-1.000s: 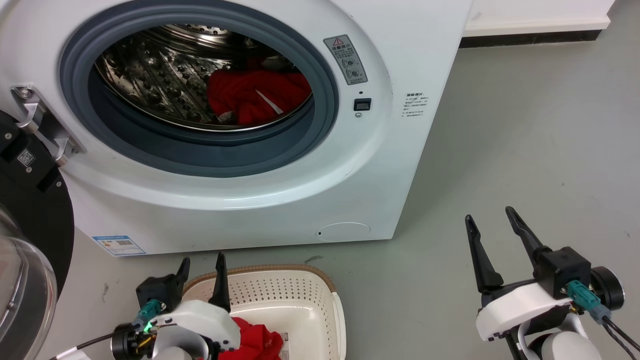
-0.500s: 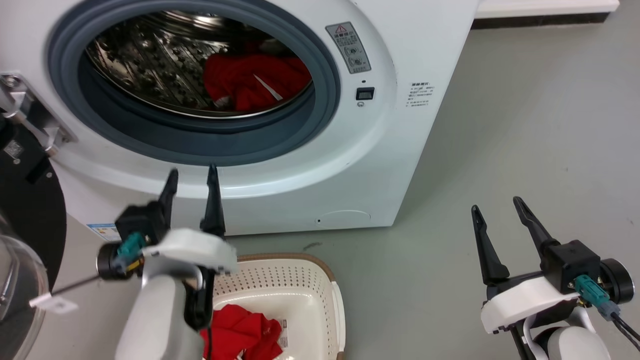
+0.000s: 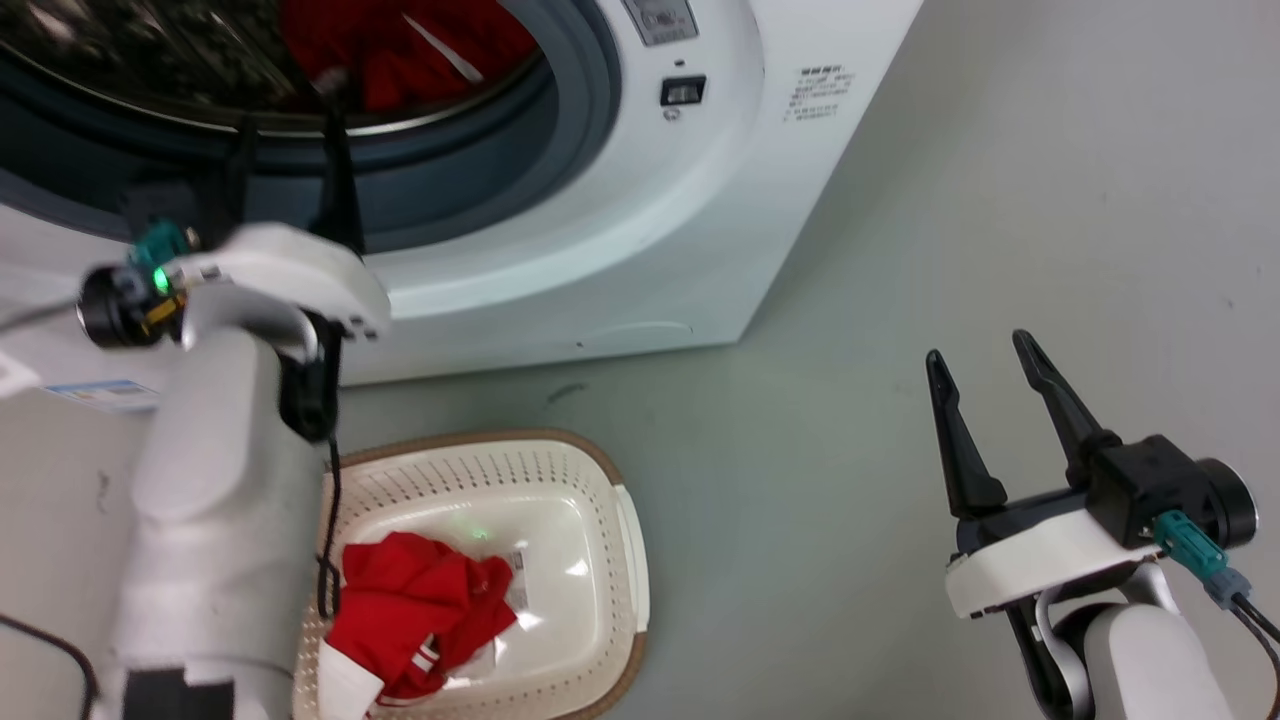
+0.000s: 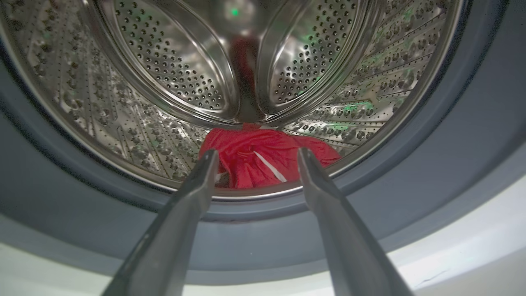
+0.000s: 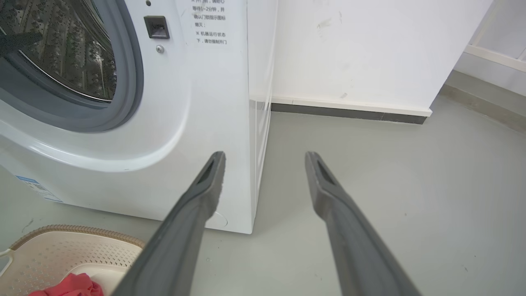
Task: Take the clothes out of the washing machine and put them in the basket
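Note:
The washing machine (image 3: 640, 230) stands open, with a grey rubber ring (image 4: 452, 144) round its steel drum (image 4: 164, 82). Red clothes (image 4: 246, 164) with a white stripe lie at the drum's front bottom, also visible from the head (image 3: 400, 50). My left gripper (image 3: 285, 125) is open and empty at the drum mouth, just outside the ring and short of the fabric; in its own view, my left gripper (image 4: 257, 153) frames the garment. Another red garment (image 3: 410, 610) with white trim lies in the basket (image 3: 610, 480) on the floor below. My right gripper (image 3: 978, 352) hangs open and empty over the floor.
Grey floor spreads right of the machine. A white wall with a dark skirting board (image 5: 349, 113) runs behind. The machine's right corner (image 5: 254, 164) stands ahead of my right gripper (image 5: 265, 155). The basket rim (image 5: 74, 230) shows at lower left there.
My left arm has risen from over the basket up to the drum opening. The head camera has shifted, so the machine sits higher in view. The right gripper has barely moved.

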You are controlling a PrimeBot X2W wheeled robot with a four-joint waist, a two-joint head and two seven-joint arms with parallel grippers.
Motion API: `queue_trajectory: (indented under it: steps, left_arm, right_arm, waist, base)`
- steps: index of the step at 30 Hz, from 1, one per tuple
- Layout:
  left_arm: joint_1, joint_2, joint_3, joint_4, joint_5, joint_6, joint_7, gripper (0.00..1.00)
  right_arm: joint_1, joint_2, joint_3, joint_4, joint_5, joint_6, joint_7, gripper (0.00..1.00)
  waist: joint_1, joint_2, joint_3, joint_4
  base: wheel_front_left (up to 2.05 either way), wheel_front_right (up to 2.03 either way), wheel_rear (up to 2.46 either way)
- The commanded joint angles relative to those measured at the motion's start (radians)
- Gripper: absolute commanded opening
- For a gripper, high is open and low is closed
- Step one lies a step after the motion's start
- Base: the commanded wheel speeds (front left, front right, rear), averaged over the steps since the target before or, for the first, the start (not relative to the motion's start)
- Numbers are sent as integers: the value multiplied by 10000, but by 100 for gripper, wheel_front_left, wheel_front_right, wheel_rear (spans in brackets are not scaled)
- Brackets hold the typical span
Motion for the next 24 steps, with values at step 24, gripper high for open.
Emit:
queue_trajectory:
  steps: [24]
  left_arm:
    - [-6732, 2787, -624, 3824, 793, 67, 3913, 100]
  right_arm:
    - [-1647, 17, 1620, 1247, 1636, -7, -1191, 100]
  waist:
    - [-1, 0, 3750, -2536]
  base:
    - [0, 0, 0]
